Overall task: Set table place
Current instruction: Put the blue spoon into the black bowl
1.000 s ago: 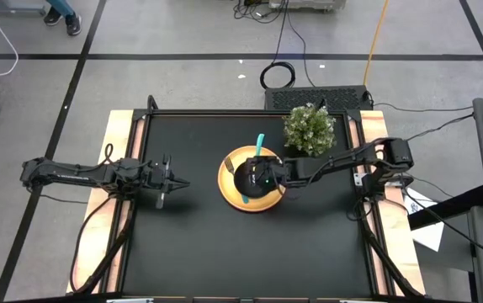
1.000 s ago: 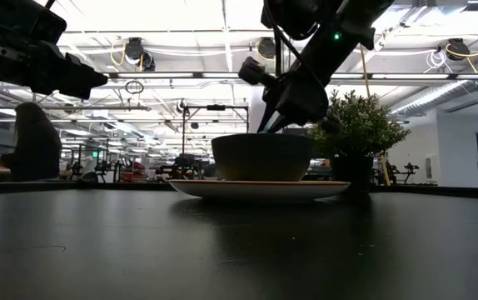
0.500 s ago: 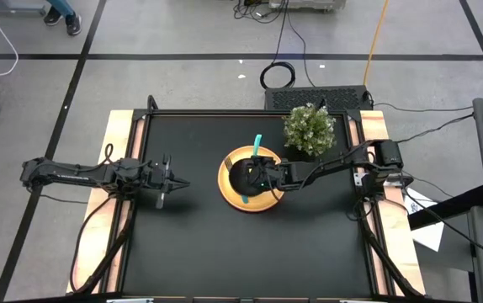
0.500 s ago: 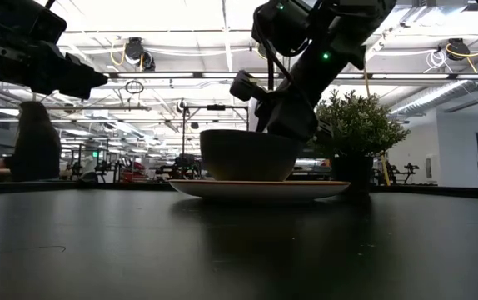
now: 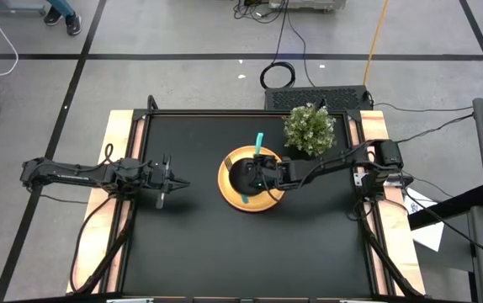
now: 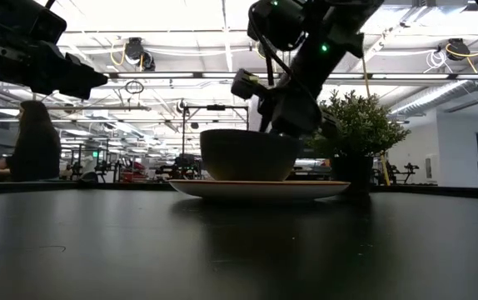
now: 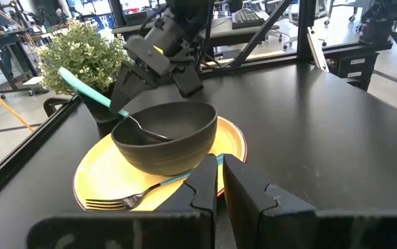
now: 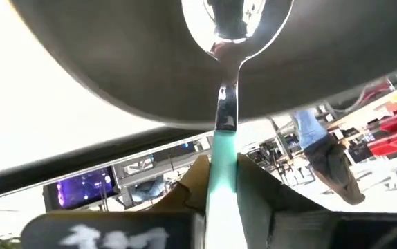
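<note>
A black bowl point(image 7: 167, 135) stands on the round yellow plate point(image 7: 105, 176) in the middle of the table point(image 5: 199, 244). A spoon point(image 7: 88, 91) with a teal handle rests with its metal end inside the bowl, and my right gripper point(image 7: 126, 88) is shut on it, reaching in from the table's right. A fork point(image 7: 126, 199) lies on the plate's near side, its teal handle partly behind my left fingers. My left gripper point(image 5: 178, 183) hovers slightly open, with nothing in it, at the table's left. My right gripper pinches the spoon's teal handle point(image 8: 220, 149) between its two fingers, close to where the teal meets the metal neck. The fingers slant down from the table's right. The spoon's metal end point(image 8: 236, 21) lies inside the black bowl and the handle slants up past the rim.
A bushy green potted plant point(image 5: 309, 129) stands right behind the plate, toward the table's far right. Light wooden strips point(image 5: 124, 168) run along the table's left and right sides. A person point(image 6: 35, 142) sits in the room beyond.
My right gripper has tipped and edged toward the table's left over the bowl, still shut on the spoon. The black bowl has slid a little toward the table's left on the plate.
</note>
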Robot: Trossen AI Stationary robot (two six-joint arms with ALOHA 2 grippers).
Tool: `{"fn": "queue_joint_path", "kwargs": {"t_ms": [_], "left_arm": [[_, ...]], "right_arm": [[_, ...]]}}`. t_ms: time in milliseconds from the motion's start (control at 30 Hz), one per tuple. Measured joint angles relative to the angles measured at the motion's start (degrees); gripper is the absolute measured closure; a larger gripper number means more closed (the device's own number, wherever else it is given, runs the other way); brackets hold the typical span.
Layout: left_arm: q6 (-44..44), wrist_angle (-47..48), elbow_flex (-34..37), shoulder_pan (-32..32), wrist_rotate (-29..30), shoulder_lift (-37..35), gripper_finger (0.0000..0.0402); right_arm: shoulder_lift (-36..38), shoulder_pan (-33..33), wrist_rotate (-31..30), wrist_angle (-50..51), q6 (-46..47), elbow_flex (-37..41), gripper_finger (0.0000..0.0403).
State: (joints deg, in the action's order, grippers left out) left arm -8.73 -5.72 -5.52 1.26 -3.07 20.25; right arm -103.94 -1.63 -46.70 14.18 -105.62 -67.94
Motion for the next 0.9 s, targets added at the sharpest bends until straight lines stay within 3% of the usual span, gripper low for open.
{"fn": "queue_joint_path", "kwargs": {"t_ms": [400, 900], "left_arm": [[0.1, 0.0, 0.0, 0.0, 0.0, 0.0, 0.0371], [0.2, 0.0, 0.0, 0.0, 0.0, 0.0, 0.0371]], "right_arm": [[0.1, 0.0, 1.6, 7.9, 0.8, -3.2, 0.0371], [0.1, 0.0, 1.7, 8.2, 1.2, -3.2, 0.0371]]}}
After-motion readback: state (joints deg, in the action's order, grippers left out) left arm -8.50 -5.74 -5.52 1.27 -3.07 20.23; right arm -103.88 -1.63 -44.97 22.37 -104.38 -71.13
